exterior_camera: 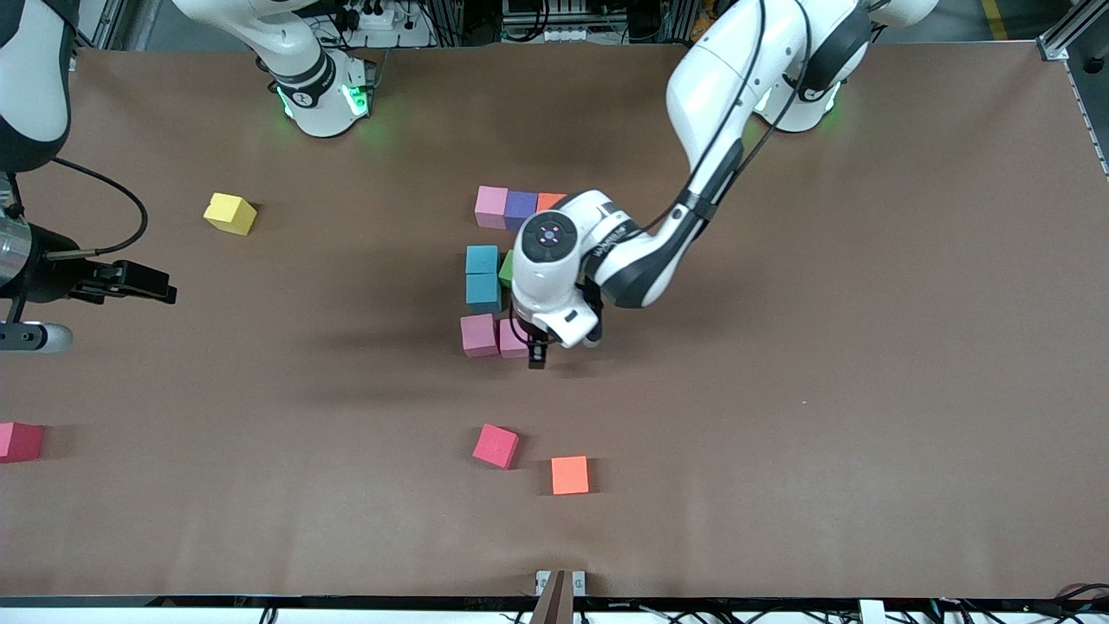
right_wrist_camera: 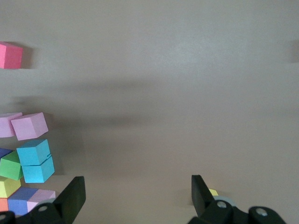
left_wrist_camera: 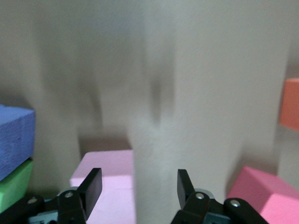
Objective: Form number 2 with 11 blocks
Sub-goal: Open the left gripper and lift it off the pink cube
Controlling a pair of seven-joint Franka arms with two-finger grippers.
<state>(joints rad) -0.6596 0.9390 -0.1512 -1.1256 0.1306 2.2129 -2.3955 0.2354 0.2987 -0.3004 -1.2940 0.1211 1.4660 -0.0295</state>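
Mid-table the blocks form a cluster: a pink [exterior_camera: 491, 206], purple [exterior_camera: 521, 208] and orange [exterior_camera: 549, 201] row, two blue ones [exterior_camera: 483, 276], a green one [exterior_camera: 506, 269], and two pink ones [exterior_camera: 479, 335] [exterior_camera: 513, 340] nearest the front camera. My left gripper [exterior_camera: 537, 357] [left_wrist_camera: 139, 179] hangs low and open beside the second pink block [left_wrist_camera: 110, 177]. One finger is over that block, the other is over bare table, and nothing is gripped. My right gripper [exterior_camera: 160, 290] [right_wrist_camera: 135, 191] waits open and empty at the right arm's end of the table.
Loose blocks lie apart: a yellow one [exterior_camera: 230, 213] near the right arm's base, a red one [exterior_camera: 17, 441] at the table's edge, and another red [exterior_camera: 496, 445] and an orange [exterior_camera: 569, 475] nearer the front camera than the cluster. The left arm's wrist hides part of the cluster.
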